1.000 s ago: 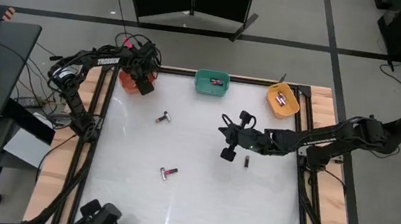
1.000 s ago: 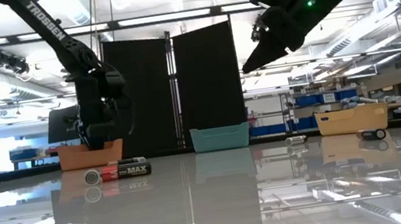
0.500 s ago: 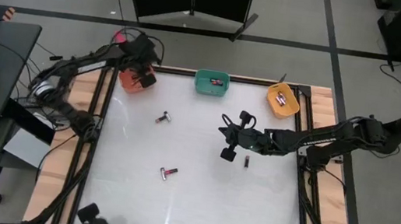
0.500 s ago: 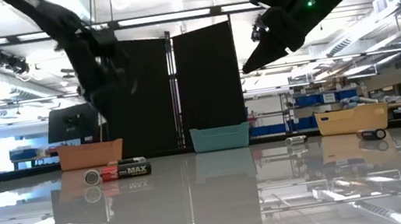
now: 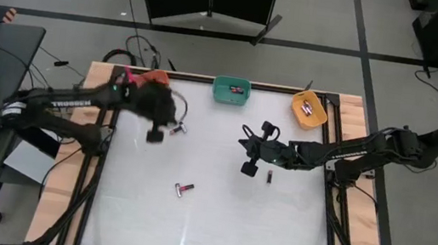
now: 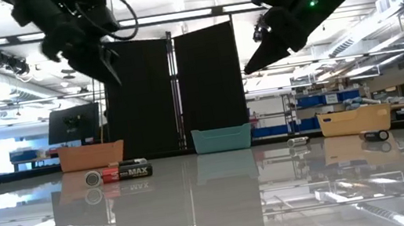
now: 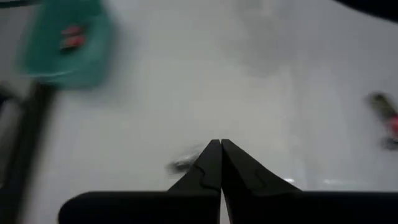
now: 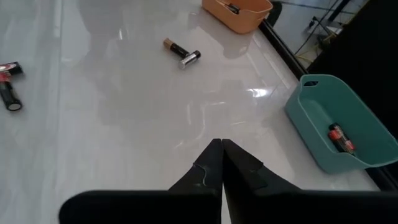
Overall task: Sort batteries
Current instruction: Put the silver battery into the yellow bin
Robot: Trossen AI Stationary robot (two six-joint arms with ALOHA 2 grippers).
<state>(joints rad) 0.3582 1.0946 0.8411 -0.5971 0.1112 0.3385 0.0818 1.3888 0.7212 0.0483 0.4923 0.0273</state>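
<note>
Batteries lie loose on the white table: two at far left, a red-and-dark pair nearer the middle, and a small dark one on the right. My left gripper hangs shut and empty above the table beside the far-left batteries. My right gripper hovers shut and empty next to the small dark battery. More batteries lie inside the teal bin and the yellow bin.
Three bins line the far edge: an orange one partly under my left arm, the teal one in the middle, the yellow one at far right. A wooden frame borders the table. The near half of the table lies open.
My left gripper has risen out of the orange bin at the far left corner and swung toward the near edge and the table's middle, turning as it went; it now hangs over the far-left batteries. My right gripper has kept still.
</note>
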